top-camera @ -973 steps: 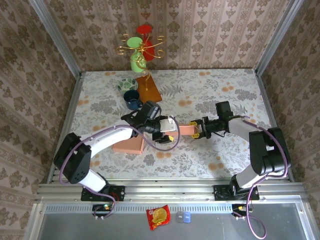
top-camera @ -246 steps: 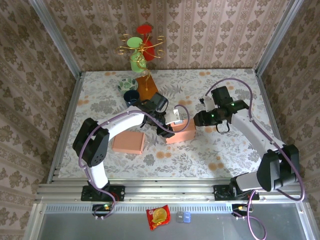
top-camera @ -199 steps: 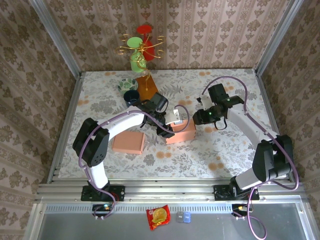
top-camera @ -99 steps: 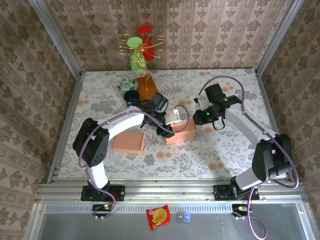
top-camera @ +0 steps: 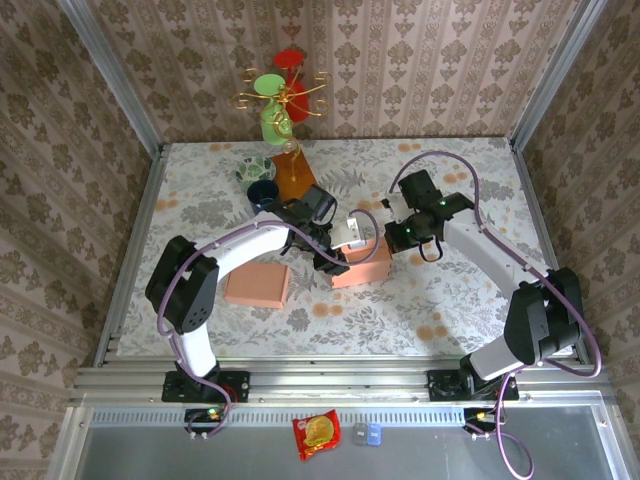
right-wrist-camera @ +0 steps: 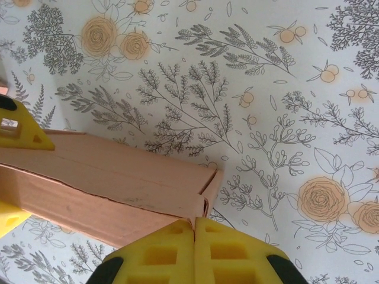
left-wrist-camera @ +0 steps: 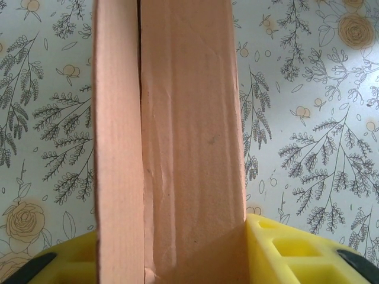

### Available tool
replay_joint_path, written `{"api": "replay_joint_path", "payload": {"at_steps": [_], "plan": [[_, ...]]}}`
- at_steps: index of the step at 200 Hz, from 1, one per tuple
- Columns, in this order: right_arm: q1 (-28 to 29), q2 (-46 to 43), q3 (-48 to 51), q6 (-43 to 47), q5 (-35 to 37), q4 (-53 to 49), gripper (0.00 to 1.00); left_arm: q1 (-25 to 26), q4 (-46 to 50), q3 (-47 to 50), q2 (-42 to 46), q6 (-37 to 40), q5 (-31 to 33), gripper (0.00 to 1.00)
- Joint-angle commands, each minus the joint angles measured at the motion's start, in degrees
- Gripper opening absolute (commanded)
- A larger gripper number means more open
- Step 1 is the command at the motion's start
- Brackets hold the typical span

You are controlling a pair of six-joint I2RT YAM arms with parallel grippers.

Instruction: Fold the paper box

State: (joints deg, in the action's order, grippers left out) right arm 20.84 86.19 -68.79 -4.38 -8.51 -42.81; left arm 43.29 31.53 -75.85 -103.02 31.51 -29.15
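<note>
Right gripper [right-wrist-camera: 194, 239] has swung in and pinched shut on the end edge of the box [top-camera: 362, 265]; left gripper [left-wrist-camera: 172, 254] clamps the box.

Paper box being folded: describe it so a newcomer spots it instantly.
On the floral table, look at the centre. The salmon paper box sits there, clamped between the yellow fingers of the left gripper. The other salmon box lies free, further left.
</note>
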Motion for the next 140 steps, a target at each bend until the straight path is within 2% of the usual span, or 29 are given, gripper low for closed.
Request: {"api": "replay_joint_path", "payload": {"at_steps": [1, 41, 80, 114, 140], "plan": [[1.1, -2.2, 1.6, -4.6, 4.8, 0.2, 0.0, -1.1, 1.0, -1.6, -0.3, -2.1, -0.4, 0.4], [3.4, -6.0, 8.8, -12.8, 7.9, 6.2, 0.0, -1.9, -0.3, -1.5, -0.2, -4.1, -0.7, 0.4], [4.8, -11.9, 14.1, -15.1, 10.9, 11.5, 0.0, -2.0, -0.8, -1.1, 0.3, -4.4, -0.7, 0.41], [6.0, -12.5, 15.8, -15.7, 12.1, 11.7, 0.0, -2.2, -3.3, 0.2, 2.5, -7.2, 0.2, 0.5], [7.6, -13.9, 17.3, -17.0, 14.6, 14.4, 0.0, -2.1, -5.3, 2.1, 4.5, -9.2, 0.5, 0.51]]}}
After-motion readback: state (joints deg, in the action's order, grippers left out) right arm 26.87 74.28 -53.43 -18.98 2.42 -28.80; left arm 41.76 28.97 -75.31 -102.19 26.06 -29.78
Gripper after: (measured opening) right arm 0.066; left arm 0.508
